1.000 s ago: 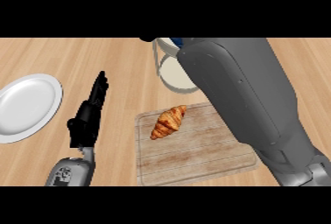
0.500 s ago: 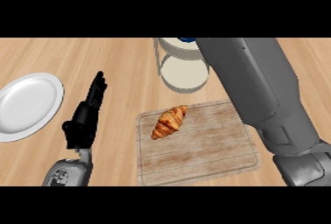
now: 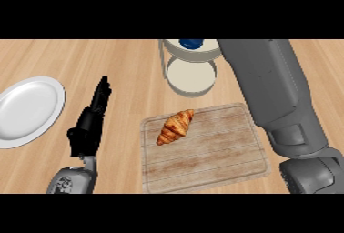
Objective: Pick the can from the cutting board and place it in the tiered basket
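A croissant (image 3: 175, 127) lies on the cutting board (image 3: 208, 159).

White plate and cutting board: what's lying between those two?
The robot's left hand, black with straight fingers, lies between the plate and the cutting board, over the wooden counter. The head view shows it.

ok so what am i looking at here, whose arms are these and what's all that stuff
There is one view, from a humanoid robot's head looking steeply down at a light wooden counter. The two grey forearms coming in from below are its own. Its black left hand is open and holds nothing. The right forearm runs past the top edge, so that hand is out of sight. On the counter are a round white plate, a square wooden cutting board with a golden croissant on it, and a round pale tiered basket with something small and blue in its upper tier, perhaps the can.
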Motion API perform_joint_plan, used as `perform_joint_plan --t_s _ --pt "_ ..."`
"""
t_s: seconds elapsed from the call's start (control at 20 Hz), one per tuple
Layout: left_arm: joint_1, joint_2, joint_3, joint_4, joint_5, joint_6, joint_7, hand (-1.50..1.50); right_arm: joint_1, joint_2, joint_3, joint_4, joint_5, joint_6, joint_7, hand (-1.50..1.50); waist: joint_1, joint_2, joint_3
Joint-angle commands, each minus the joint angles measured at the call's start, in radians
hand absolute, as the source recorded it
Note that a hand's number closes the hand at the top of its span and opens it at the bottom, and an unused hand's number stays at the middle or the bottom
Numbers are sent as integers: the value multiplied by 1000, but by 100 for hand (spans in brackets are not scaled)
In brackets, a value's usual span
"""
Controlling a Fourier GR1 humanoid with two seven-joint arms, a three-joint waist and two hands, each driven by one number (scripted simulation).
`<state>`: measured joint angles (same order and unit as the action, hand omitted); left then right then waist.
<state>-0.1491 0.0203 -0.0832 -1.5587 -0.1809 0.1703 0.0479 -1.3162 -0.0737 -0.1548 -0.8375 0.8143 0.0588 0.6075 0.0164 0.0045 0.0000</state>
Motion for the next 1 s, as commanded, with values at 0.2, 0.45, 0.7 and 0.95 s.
perform_joint_plan --t_s 0.2,0.45,0.7,0.95 --pt "-23 9 30 -3 9 5 22 0 6 -109 -133 -77 -40 -131 83 -150 -18 -5 0" --pt "14 -1 16 -27 8 7 34 0 179 -190 -245 -237 -174 -54 79 -150 -44 -15 2" --pt "68 -3 13 -29 -3 19 -13 0 413 -278 -350 -435 -336 91 -10 -150 -66 -20 2" --pt "1 5 41 16 9 14 0 0 631 -371 -487 -558 -511 254 -112 -150 -68 -14 2"
